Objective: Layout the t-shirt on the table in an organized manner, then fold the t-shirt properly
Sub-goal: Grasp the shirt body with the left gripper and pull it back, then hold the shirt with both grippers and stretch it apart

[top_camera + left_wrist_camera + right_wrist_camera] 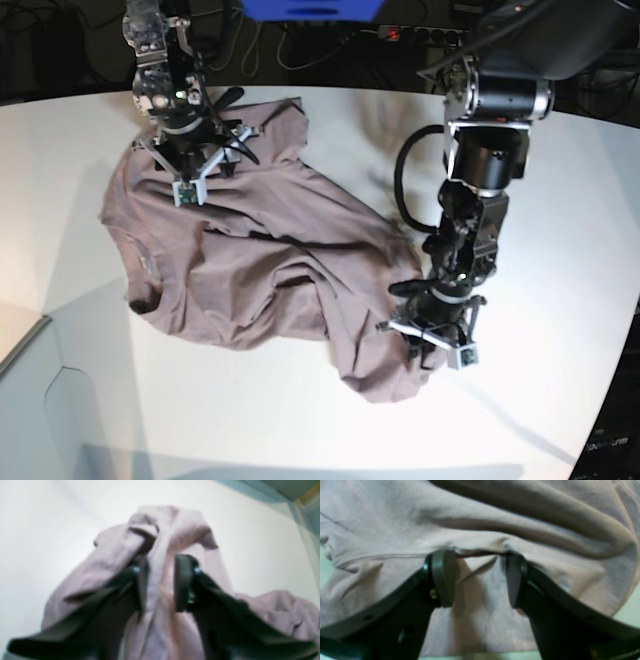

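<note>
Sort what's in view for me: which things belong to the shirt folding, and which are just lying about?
Job: t-shirt, crumpled; table; left gripper, fabric between its fingers; right gripper, open over the shirt.

Lying about: cables and power strip behind the table.

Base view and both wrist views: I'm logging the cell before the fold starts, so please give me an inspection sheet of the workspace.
Surface: white table, curved far edge.
Job's things: t-shirt crumpled, not laid flat.
Clutter: nothing seen.
Grippers: left tool has a bunched fold between its fingers, grip uncertain; right tool open, pressed onto the cloth.
Cables: black hose looping beside the left arm; loose leads and a power strip behind the table.
Surroundings: dark; a blue object at top.
</note>
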`<action>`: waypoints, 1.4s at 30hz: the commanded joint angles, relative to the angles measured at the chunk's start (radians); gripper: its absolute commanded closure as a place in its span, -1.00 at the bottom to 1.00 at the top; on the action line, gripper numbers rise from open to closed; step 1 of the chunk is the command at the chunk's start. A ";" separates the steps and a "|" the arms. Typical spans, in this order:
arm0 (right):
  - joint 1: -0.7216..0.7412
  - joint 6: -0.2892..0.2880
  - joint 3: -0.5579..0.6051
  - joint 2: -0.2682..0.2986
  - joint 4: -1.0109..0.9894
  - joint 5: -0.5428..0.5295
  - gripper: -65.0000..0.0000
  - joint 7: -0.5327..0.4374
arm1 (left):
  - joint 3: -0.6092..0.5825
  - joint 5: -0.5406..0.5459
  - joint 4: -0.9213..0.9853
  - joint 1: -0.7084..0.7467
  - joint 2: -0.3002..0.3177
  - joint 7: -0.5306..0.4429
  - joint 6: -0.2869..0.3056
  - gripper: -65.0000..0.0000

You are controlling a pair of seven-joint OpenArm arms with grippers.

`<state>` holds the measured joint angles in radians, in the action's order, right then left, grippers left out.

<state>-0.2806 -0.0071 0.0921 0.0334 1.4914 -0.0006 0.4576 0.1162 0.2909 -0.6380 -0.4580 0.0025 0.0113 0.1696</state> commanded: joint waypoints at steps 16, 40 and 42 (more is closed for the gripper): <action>-0.019 0.000 -0.004 0.063 0.012 0.006 0.02 -0.003 | 0.040 0.009 -0.464 0.179 0.000 -0.001 0.009 1.00; -0.021 0.000 -0.028 0.087 0.013 0.006 0.02 -0.003 | 0.284 0.279 -0.794 0.670 0.000 0.189 0.020 1.00; -0.022 0.000 -0.028 0.087 0.013 0.006 0.02 -0.003 | 0.279 0.279 -0.790 0.670 0.000 0.191 0.020 1.00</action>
<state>-0.2977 -0.0071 0.0662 0.1158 1.4948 -0.0010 0.4435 0.3973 0.5598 -1.4136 0.2207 -0.0021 0.2279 0.1799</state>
